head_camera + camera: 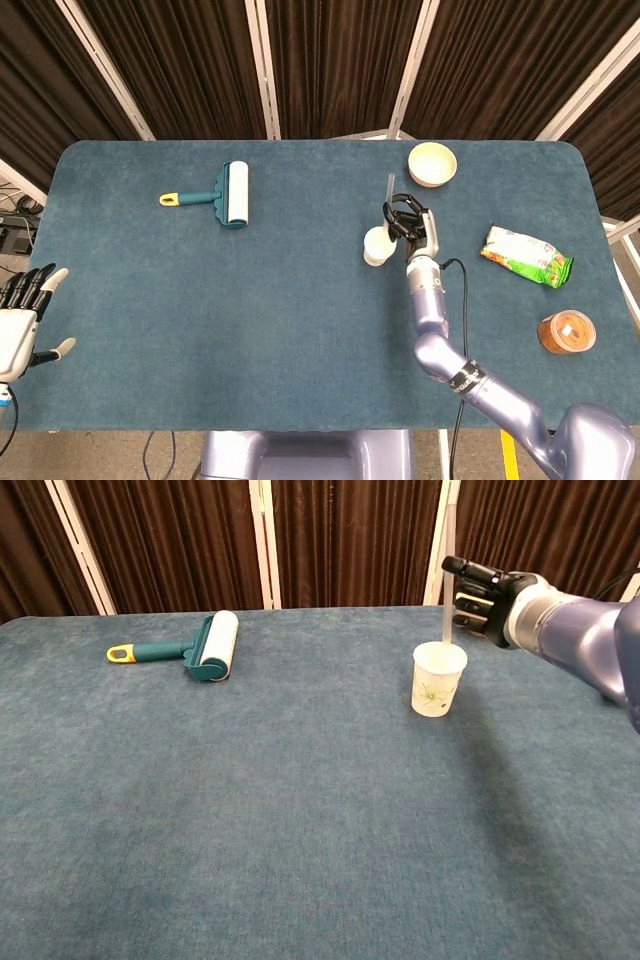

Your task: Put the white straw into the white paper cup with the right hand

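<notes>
The white paper cup (377, 245) (438, 678) stands upright on the blue table, right of centre. My right hand (407, 220) (480, 600) hovers just behind and to the right of it, pinching the thin white straw (390, 186) (448, 570) nearly upright. The straw's top is just inside the chest view's upper edge. Its lower end sits at the cup's far right rim; I cannot tell whether the tip is inside. My left hand (20, 318) rests off the table's left edge, fingers apart and holding nothing.
A teal lint roller (225, 195) (195, 648) lies at the back left. A cream bowl (432, 163) sits behind the cup. A green snack bag (527, 256) and an orange-lidded tub (566, 332) lie to the right.
</notes>
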Tool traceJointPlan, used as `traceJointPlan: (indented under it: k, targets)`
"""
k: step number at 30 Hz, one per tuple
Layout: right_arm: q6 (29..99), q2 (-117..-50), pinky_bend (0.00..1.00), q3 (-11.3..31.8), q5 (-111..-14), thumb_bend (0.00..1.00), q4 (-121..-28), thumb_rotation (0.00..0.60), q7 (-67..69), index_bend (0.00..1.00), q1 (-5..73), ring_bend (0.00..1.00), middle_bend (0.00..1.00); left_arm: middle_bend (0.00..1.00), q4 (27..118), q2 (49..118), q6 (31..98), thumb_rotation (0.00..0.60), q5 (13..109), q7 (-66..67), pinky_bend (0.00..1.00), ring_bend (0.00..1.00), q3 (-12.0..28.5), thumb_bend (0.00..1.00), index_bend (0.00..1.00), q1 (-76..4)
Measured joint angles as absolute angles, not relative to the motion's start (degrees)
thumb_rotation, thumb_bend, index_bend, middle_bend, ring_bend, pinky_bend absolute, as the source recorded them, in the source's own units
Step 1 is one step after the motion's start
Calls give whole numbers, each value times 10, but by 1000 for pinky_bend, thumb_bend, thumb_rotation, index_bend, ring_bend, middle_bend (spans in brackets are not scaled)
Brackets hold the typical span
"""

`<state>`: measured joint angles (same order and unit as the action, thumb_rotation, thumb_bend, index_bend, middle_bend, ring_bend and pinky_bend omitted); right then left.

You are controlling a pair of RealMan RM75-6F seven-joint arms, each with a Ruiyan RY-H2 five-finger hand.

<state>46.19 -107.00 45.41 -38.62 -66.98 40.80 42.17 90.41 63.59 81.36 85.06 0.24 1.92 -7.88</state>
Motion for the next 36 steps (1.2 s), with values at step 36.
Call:
traceJointPlan:
  k: [36]
  targets:
    - [518, -961, 612, 417, -535, 268, -805, 600, 460, 458, 297, 736, 887, 0, 903, 634, 813, 600, 857, -1, 0, 0, 17, 197, 48, -80]
